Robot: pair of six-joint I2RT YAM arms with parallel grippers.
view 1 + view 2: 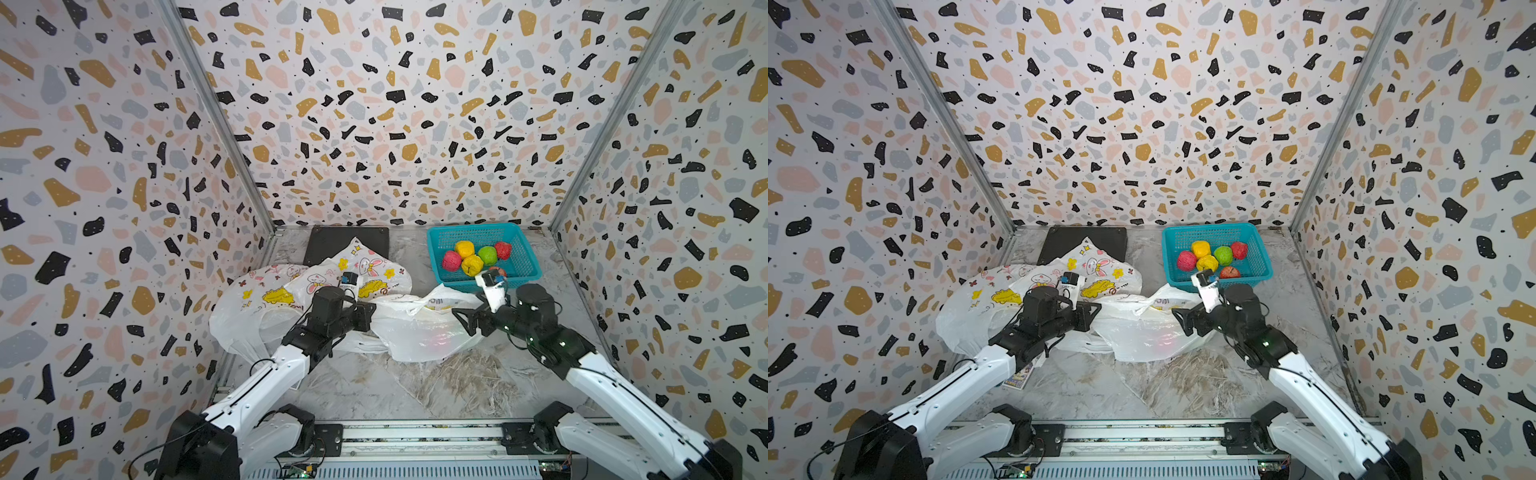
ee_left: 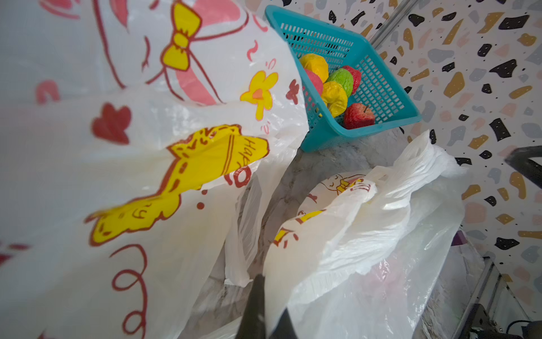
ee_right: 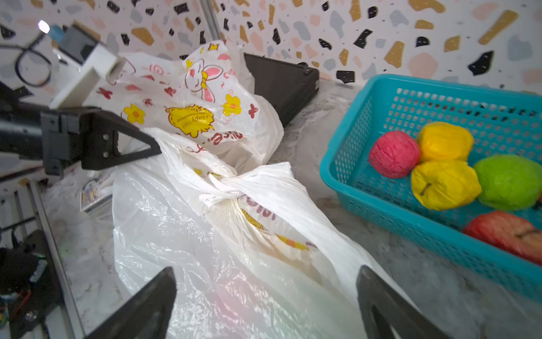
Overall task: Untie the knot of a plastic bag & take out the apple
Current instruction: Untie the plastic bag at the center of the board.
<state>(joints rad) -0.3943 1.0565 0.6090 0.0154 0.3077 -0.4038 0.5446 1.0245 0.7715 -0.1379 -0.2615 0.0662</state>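
Right claw [image 3: 265,268] hangs spread wide above the plastic bag [image 3: 164,229], whose bulk lies beneath and ahead of it on the tabletop [image 3: 305,129]. Opposite, the left claw [image 3: 158,151] looks pinched shut on one handle [image 3: 176,152]. Between the two, seemingly nearer the right, sits the knot [image 3: 223,190], its tails running claw to claw. Directly below the open jaws an apple [image 3: 231,296] shows pink through the film.

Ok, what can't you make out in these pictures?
Apple in the bag: only a pink blur through plastic, right wrist view.
Card by the left arm: print too small, top view.
Red apple in the basket: mostly behind the right wrist camera, top view.
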